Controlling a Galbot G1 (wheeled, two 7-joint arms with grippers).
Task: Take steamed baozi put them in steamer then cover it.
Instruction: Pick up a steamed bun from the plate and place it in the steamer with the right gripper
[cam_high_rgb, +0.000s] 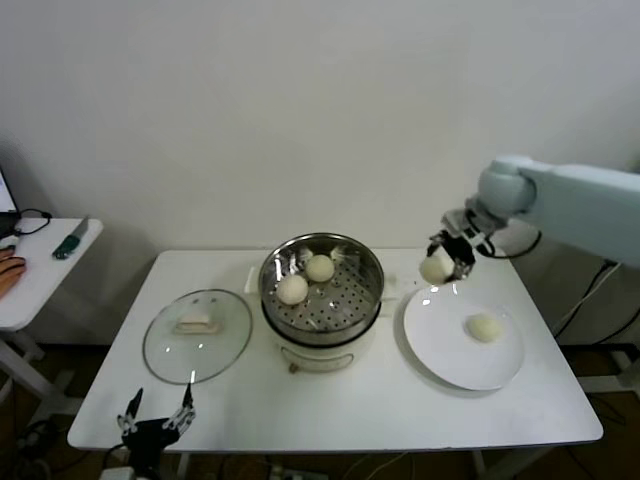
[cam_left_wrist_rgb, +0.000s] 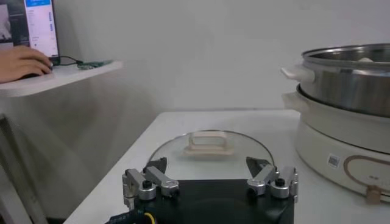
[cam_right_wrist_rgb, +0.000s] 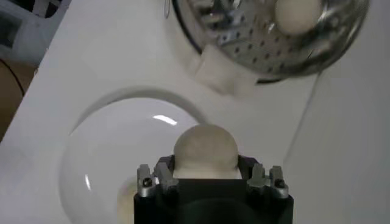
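Sitting already on the perforated floor of the round shiny stainless-steel steamer (cam_high_rgb: 321, 290): two smooth cream-white baozi buns (cam_high_rgb: 305, 279); travelling as the third, a matte, rounded bun (cam_high_rgb: 434, 268) pinched in the closed right gripper (cam_high_rgb: 446, 262) above the far edge of the flat glossy white plate (cam_high_rgb: 440, 350), with a fourth bun (cam_high_rgb: 484, 326) waiting on that plate. Lying flat on the white table (cam_high_rgb: 330, 410) left of the steamer, not yet placed: the round clear glass cover (cam_high_rgb: 197, 335) with metal rim and cream-white rectangular handle. Hanging idle at the table's front-left edge with jaws spread wide and gripping nothing: the left gripper (cam_high_rgb: 156, 418).
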